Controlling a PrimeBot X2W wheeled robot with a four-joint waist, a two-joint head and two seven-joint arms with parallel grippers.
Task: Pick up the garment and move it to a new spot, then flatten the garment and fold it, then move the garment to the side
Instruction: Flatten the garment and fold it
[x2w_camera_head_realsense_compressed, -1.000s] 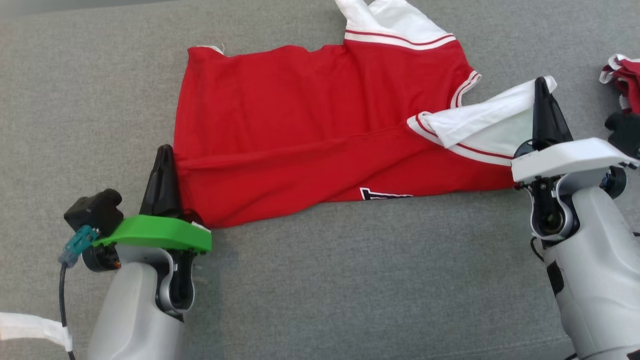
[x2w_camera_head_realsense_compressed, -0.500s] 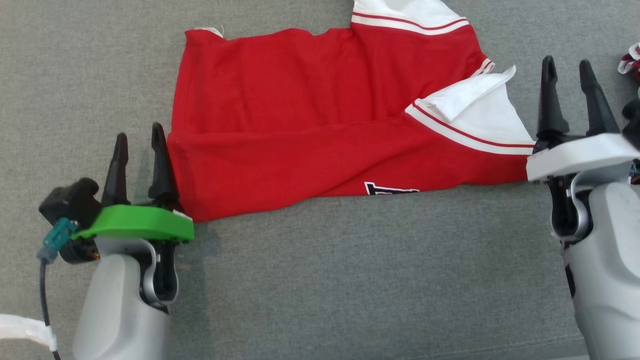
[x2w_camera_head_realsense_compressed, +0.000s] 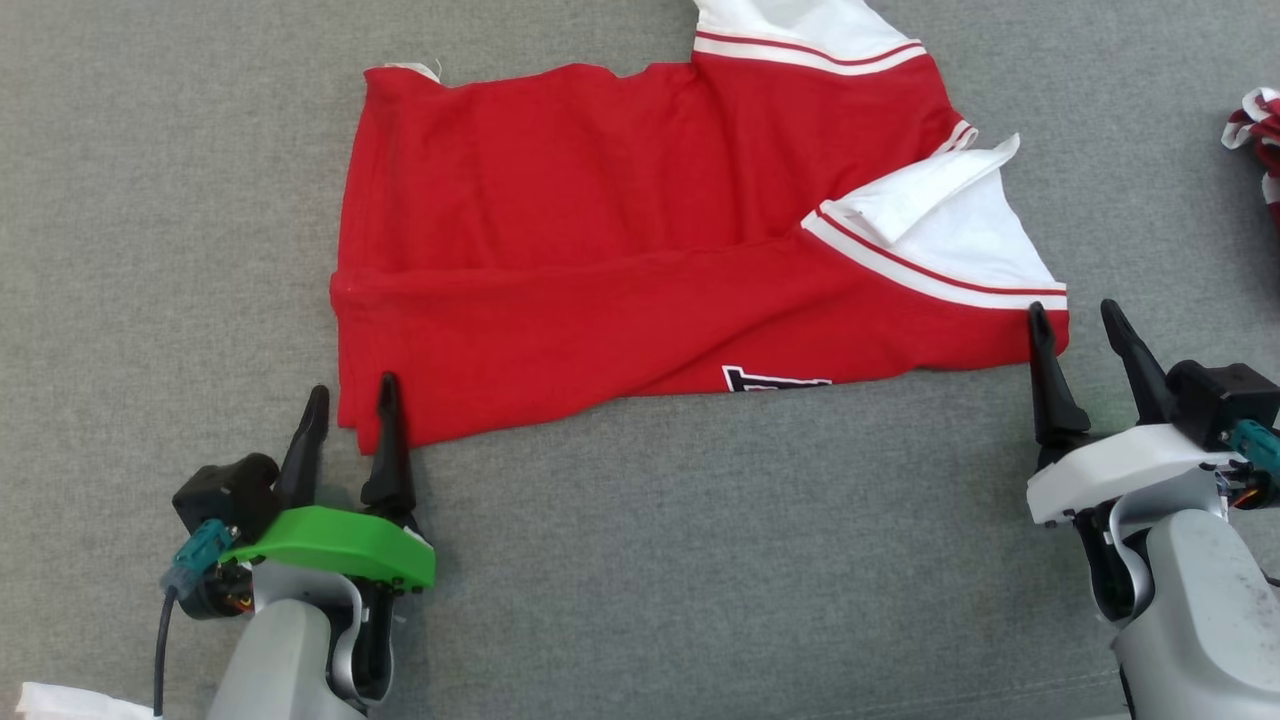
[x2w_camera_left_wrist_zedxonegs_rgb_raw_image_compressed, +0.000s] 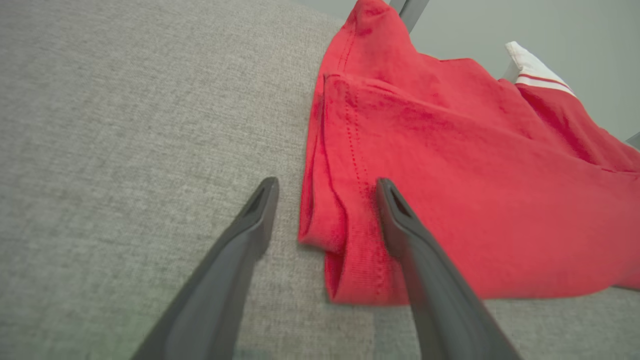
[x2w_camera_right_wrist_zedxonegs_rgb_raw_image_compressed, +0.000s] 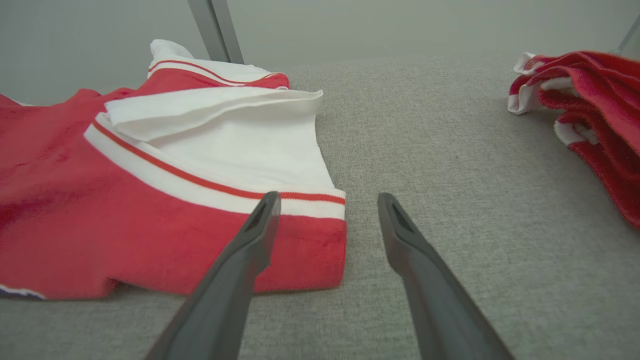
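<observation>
Lying on grey woven surface (x2w_camera_head_realsense_compressed: 700, 560): red garment (x2w_camera_head_realsense_compressed: 600, 230); pale wall (x2w_camera_right_wrist_zedxonegs_rgb_raw_image_compressed: 400, 25) beyond.

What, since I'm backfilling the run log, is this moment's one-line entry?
garment: folded over once | left gripper: open at its near-left corner | right gripper: open at its near-right corner | red-and-white cloth: far right

The garment (x2w_camera_head_realsense_compressed: 600, 250) has been let go at both ends. The jaws of the left gripper (x2w_camera_head_realsense_compressed: 353, 385), closed on the hem corner a second ago, have been spread wide, and the gripper has been drawn back to the near left corner. The jaws of the right gripper (x2w_camera_head_realsense_compressed: 1073, 306), earlier clamped on the white sleeve (x2w_camera_head_realsense_compressed: 960, 240), have likewise been opened and pulled back to the near right corner. The sleeve, formerly held up, has been left lying flat.
</observation>
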